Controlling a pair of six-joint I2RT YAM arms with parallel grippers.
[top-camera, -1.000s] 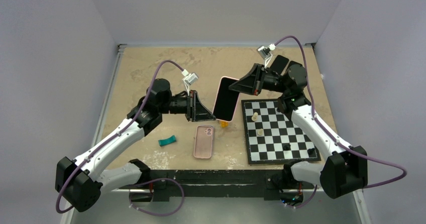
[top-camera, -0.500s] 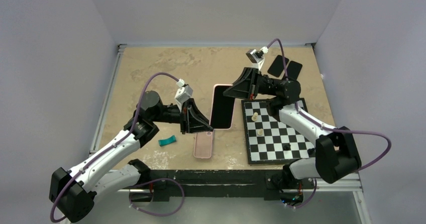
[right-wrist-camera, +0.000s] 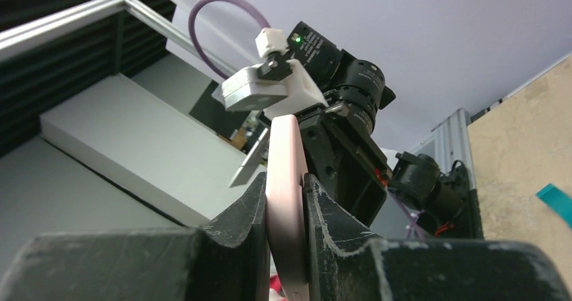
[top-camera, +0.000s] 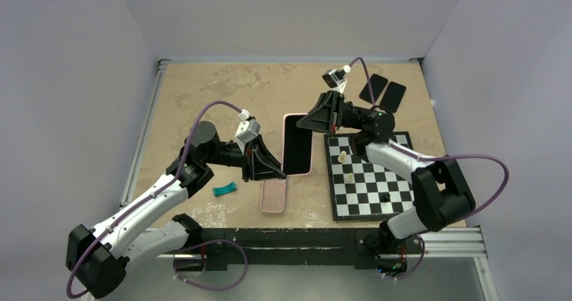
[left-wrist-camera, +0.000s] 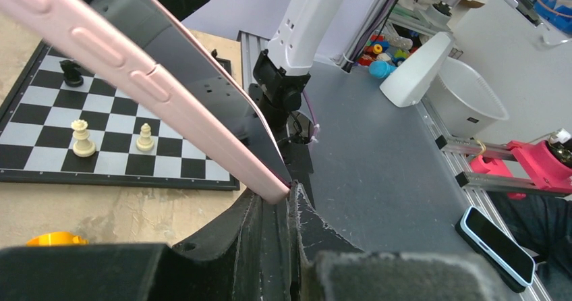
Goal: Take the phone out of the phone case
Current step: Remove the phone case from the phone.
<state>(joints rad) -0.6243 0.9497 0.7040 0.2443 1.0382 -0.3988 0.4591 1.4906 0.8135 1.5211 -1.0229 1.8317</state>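
Phone [top-camera: 297, 144]: hanging off the bench [top-camera: 202, 92] over its middle, tilting, dark screen facing up, pink rim showing; being gripped at both ends.
Left end effector [top-camera: 282, 174]: clamping the phone's near corner, fingers [left-wrist-camera: 260, 240] pressing on both faces; reaching in from the left edge side.
Right end effector [top-camera: 303, 122]: clamping the phone's far end, fingers [right-wrist-camera: 246, 210] squeezing it from either side with no gap showing; reaching in from the right edge side.
Case [top-camera: 273, 196]: lying flat on the bench by the middle of the near edge, apart from the phone; sitting under the left end effector, which is hiding its far end in the top view.
Chessboard [top-camera: 374, 179]: lying flat toward the near right corner, just right of the phone.
Pale pieces [top-camera: 342, 156]: standing upright on the chessboard's left side.
Dark pieces [top-camera: 384, 196]: standing nearer the chessboard's near right part.
Teal thing [top-camera: 224, 189]: lying on the bench left of the case, toward the near edge.
Dark cards [top-camera: 381, 92]: lying side by side near the far right corner.
Orange thing [left-wrist-camera: 54, 239]: peeking out on the bench beside the chessboard in the left wrist view, too cropped for identifying.
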